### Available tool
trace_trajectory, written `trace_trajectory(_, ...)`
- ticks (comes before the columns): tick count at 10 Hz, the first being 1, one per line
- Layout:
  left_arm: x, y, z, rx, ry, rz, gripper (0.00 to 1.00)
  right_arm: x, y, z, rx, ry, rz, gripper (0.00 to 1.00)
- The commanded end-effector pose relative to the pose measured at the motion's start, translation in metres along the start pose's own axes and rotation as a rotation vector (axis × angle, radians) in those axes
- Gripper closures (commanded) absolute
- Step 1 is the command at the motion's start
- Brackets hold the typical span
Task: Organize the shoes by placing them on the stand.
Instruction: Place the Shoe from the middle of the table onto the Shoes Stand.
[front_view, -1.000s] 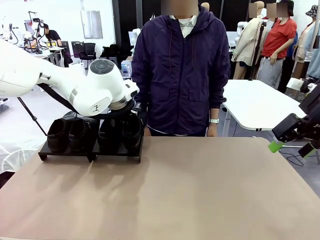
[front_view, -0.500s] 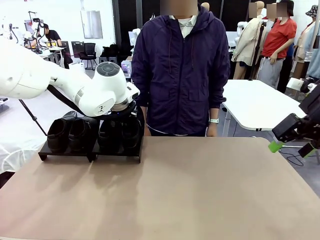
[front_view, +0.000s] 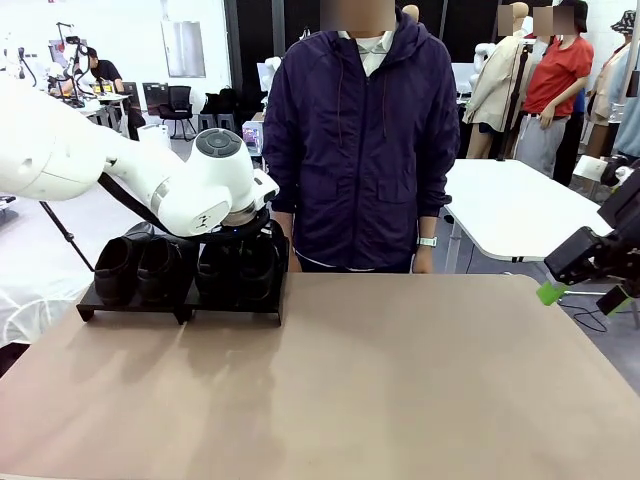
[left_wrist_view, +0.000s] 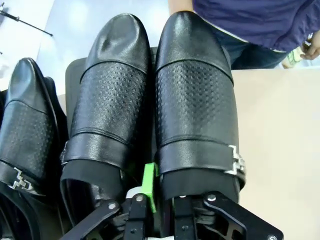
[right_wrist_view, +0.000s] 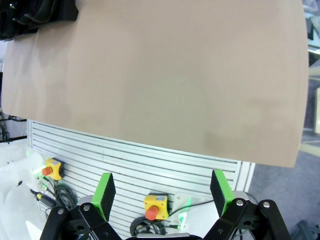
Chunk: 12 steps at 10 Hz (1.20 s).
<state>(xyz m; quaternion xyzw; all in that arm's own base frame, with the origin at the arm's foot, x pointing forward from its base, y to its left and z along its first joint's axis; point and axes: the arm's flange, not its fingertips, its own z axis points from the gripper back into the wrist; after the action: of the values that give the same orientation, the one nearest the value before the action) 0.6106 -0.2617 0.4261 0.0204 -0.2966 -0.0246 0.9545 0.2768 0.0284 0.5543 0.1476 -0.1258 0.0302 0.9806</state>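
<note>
Several black shoes stand side by side on the low black stand (front_view: 230, 312) at the table's far left. My left arm (front_view: 205, 185) reaches over the two right-hand shoes (front_view: 262, 265). In the left wrist view my left gripper (left_wrist_view: 160, 195) straddles the inner collar of the rightmost shoe (left_wrist_view: 195, 110). One green pad (left_wrist_view: 148, 182) sits between that shoe and its neighbour (left_wrist_view: 112, 100); the other finger is hidden inside the shoe, which rests on the stand. My right gripper (front_view: 581, 296) hangs open and empty off the table's right side, and its two pads stand wide apart (right_wrist_view: 163, 192).
A person (front_view: 365, 140) in a dark jacket stands at the far edge, just right of the stand, arms down. The tan tabletop (right_wrist_view: 165, 75) stretches bare from the stand to the right edge. A white table (front_view: 510, 205) stands behind at right.
My left arm's wrist has shifted slightly down above the stand. The rightmost shoe has moved slightly down and to the left. The other shoes and my right arm have not moved.
</note>
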Motion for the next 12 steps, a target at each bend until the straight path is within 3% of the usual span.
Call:
trace_trajectory(1,0.003,0.000,0.003,0.023,-0.011,0.010,0.00,0.002,0.001,0.002,0.028,0.006,0.017,0.00)
trace_trajectory(5,0.010,0.009,0.034,0.049,-0.019,-0.045,0.00,0.002,0.001,0.002,0.028,0.006,0.017,0.00)
trace_trajectory(7,0.001,0.011,0.083,0.003,0.095,-0.098,0.00,0.002,0.001,0.002,0.028,0.006,0.017,0.00)
trace_trajectory(10,-0.015,0.038,0.139,-0.070,0.148,-0.136,0.00,0.002,0.001,0.002,0.028,0.006,0.017,0.00)
trace_trajectory(12,-0.032,0.086,0.175,-0.265,0.357,-0.155,0.00,0.002,0.001,0.002,0.028,0.006,0.017,0.00)
